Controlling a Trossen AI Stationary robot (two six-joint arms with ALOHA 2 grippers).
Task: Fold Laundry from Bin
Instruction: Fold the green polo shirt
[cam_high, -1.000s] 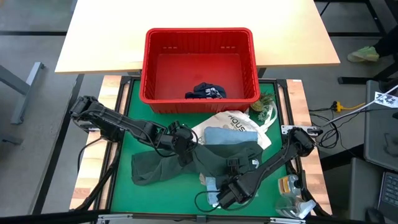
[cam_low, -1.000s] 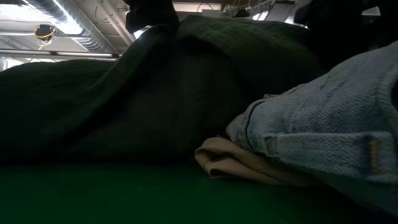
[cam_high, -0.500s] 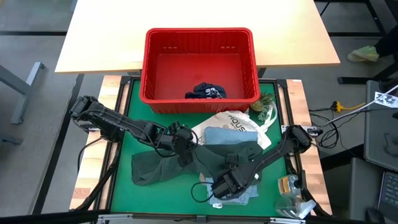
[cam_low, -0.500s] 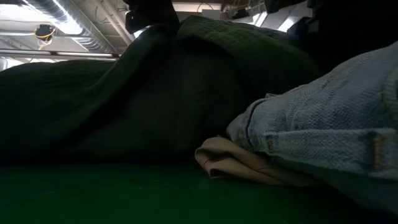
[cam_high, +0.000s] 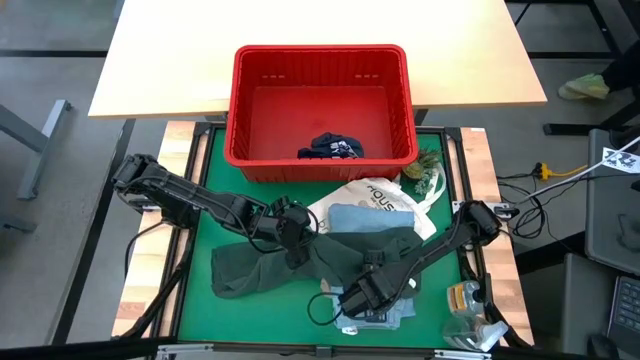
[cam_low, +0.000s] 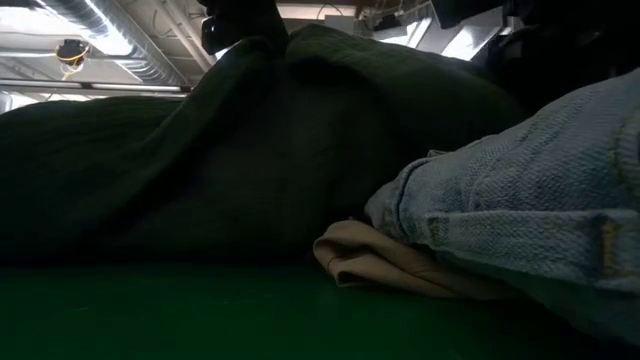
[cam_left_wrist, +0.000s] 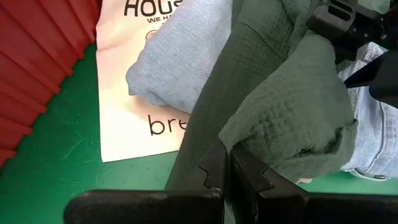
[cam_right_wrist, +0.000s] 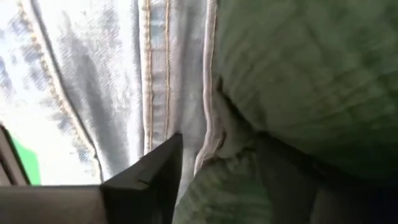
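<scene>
On the green mat (cam_high: 200, 310), laundry is worked by both arms.
Nearest, the right gripper (cam_high: 352, 303) is spread over pale denim (cam_high: 392, 312); the left gripper (cam_left_wrist: 227, 168) is clamped on the olive garment (cam_high: 260, 265). Beyond lie the tote bag (cam_high: 385, 195), then the red bin (cam_high: 320, 60) holding navy shorts (cam_high: 332, 148), the wooden table (cam_high: 170, 50) behind.

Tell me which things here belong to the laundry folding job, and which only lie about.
Belong to the job:
- red bin
- navy shorts in the bin
- green garment
- light blue shirt
- pale denim piece
- beige garment

Only lying about:
- white tote bag
- small plant
</scene>
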